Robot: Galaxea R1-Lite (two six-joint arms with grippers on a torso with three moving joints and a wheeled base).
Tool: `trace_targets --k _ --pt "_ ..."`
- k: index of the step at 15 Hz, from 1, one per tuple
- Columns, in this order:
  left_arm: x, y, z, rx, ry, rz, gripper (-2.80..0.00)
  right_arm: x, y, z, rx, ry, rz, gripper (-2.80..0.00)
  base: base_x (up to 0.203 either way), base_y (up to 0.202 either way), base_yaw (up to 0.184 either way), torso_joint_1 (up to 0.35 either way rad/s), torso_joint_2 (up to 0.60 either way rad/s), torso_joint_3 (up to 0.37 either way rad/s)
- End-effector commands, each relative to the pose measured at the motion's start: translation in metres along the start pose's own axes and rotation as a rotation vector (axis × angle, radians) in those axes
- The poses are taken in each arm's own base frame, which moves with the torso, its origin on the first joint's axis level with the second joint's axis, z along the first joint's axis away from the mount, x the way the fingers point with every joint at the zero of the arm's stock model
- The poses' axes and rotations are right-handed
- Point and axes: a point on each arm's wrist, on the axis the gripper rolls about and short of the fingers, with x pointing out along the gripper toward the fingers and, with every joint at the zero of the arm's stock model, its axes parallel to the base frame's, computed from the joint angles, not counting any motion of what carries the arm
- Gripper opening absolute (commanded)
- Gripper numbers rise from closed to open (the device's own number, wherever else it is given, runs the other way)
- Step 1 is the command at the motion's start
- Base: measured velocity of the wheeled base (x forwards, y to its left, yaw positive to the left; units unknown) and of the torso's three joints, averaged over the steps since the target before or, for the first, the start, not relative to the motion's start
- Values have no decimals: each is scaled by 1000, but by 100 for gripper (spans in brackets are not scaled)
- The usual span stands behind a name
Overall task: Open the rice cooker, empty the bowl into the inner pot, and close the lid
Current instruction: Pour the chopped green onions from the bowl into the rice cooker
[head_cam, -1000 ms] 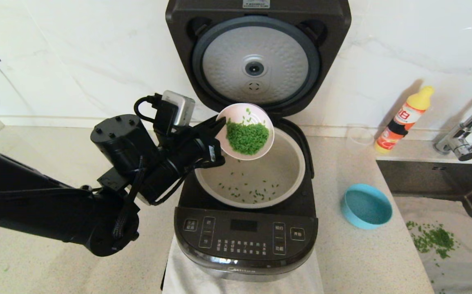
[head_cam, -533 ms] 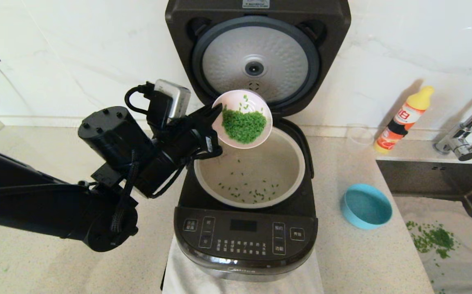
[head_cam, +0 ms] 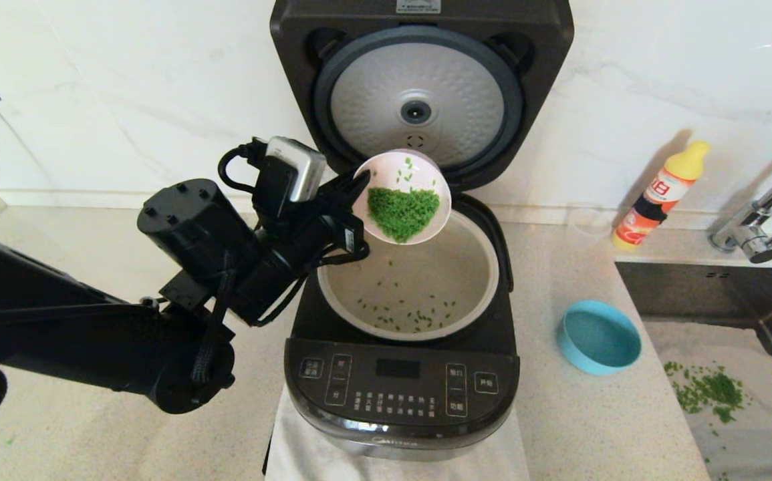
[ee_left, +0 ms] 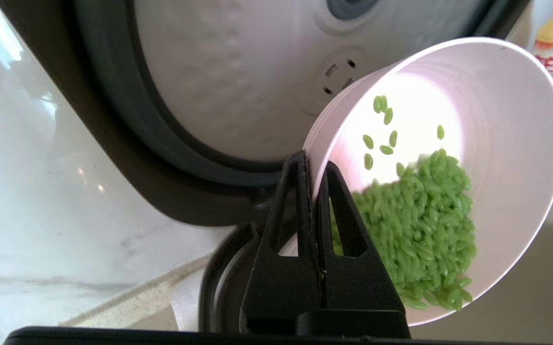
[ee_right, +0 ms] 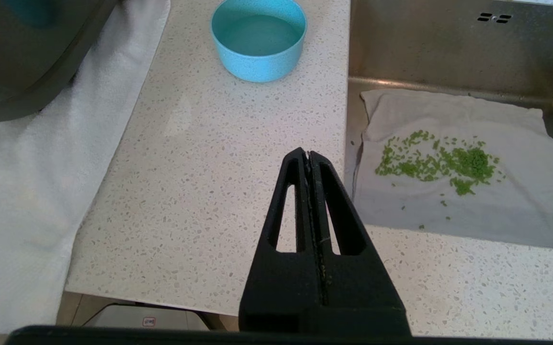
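Note:
The black rice cooker (head_cam: 402, 391) stands open, its lid (head_cam: 419, 100) upright at the back with the dimpled silver disc facing me. The pale inner pot (head_cam: 476, 294) holds a few scattered green grains. My left gripper (head_cam: 357, 194) is shut on the rim of a pale pink bowl (head_cam: 419, 164), tilted steeply over the pot's back edge, with a heap of green grains (head_cam: 402, 214) sliding toward its low side. In the left wrist view the gripper (ee_left: 312, 165) pinches the bowl's (ee_left: 496, 96) rim. My right gripper (ee_right: 309, 155) is shut and empty over the counter's front edge.
A light blue empty bowl (head_cam: 599, 337) sits right of the cooker. A yellow bottle (head_cam: 660, 194) stands by the wall, with a tap (head_cam: 753, 230) and sink (head_cam: 713, 294) at the right. Spilled green grains lie on a cloth (head_cam: 746, 427) in the sink. A white towel (head_cam: 305, 454) lies under the cooker.
The left arm lifted the bowl slightly, then shifted it a little right and tipped it further. The green heap has slid lower in the bowl. The pot's contents look the same.

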Motion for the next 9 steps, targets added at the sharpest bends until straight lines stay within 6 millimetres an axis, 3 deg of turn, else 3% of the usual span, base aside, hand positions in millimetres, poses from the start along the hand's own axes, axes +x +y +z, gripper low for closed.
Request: trace_targets --k 1,4,7,9 --pt "7 3 7 9 -42 12 -280 0 0 0 0 0 1 -280 0 0 0 0 0 0" --pt "9 -3 -10 9 0 -1 -280 0 0 0 0 0 1 -280 0 0 0 0 0 0" --pt "11 7 16 11 -61 23 -280 0 0 0 0 0 1 -280 0 0 0 0 0 0" --pt "8 -1 -3 6 -24 12 -280 0 0 0 0 0 1 -280 0 0 0 0 0 0"
